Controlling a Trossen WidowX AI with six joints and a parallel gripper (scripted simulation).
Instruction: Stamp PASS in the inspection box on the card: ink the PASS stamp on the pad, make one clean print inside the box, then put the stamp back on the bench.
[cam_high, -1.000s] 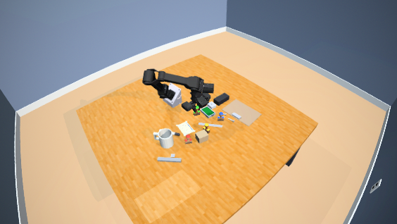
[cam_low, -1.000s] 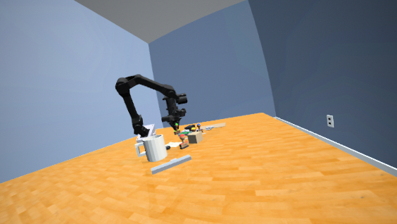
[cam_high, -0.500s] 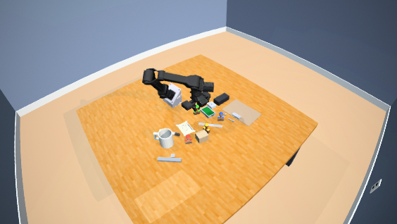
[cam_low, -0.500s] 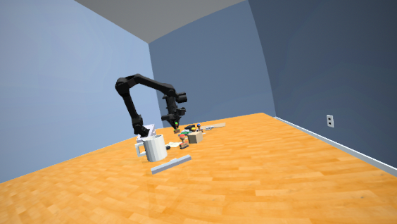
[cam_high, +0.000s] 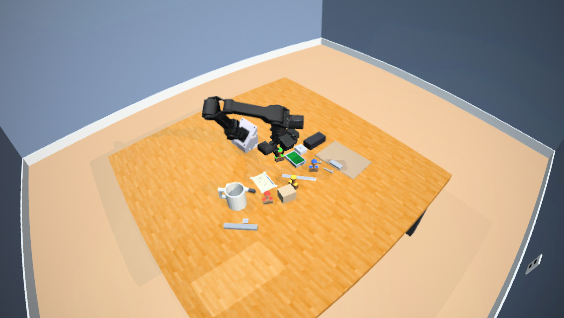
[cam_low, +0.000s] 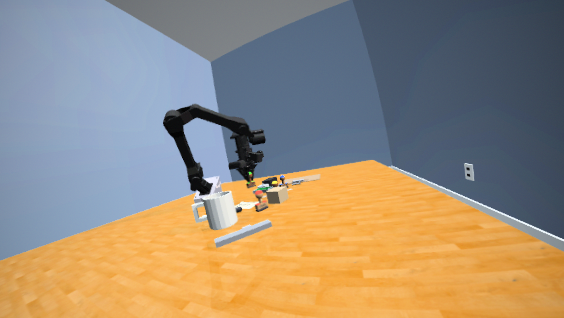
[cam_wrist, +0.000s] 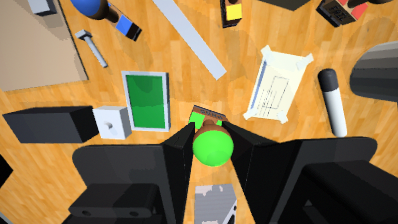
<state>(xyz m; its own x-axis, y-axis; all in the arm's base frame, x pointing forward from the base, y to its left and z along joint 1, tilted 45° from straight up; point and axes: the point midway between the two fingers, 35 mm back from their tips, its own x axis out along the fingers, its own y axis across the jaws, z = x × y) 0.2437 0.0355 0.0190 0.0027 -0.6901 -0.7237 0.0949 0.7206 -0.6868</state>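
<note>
My gripper (cam_wrist: 208, 125) is shut on the green-knobbed stamp (cam_wrist: 213, 148) (cam_high: 279, 156) (cam_low: 251, 184). The stamp is upright between the fingertips and appears to be a little above the table; its underside is hidden. The green ink pad (cam_wrist: 146, 101) (cam_high: 295, 158) lies open, left of the stamp in the wrist view. The white card (cam_wrist: 291, 70) (cam_high: 263, 182) is taped down to the right in that view, with an outlined box; I see no print inside the box.
A blue-knobbed stamp (cam_wrist: 123, 26), a small hammer-shaped tool (cam_wrist: 95, 50), a grey strip (cam_wrist: 192, 40), a yellow-marked stamp (cam_wrist: 233, 12) and a red stamp (cam_wrist: 341, 12) lie beyond. A black block (cam_wrist: 47, 125) and white block (cam_wrist: 112, 122) sit left. A marker (cam_wrist: 334, 107) and mug (cam_high: 236, 196) are right.
</note>
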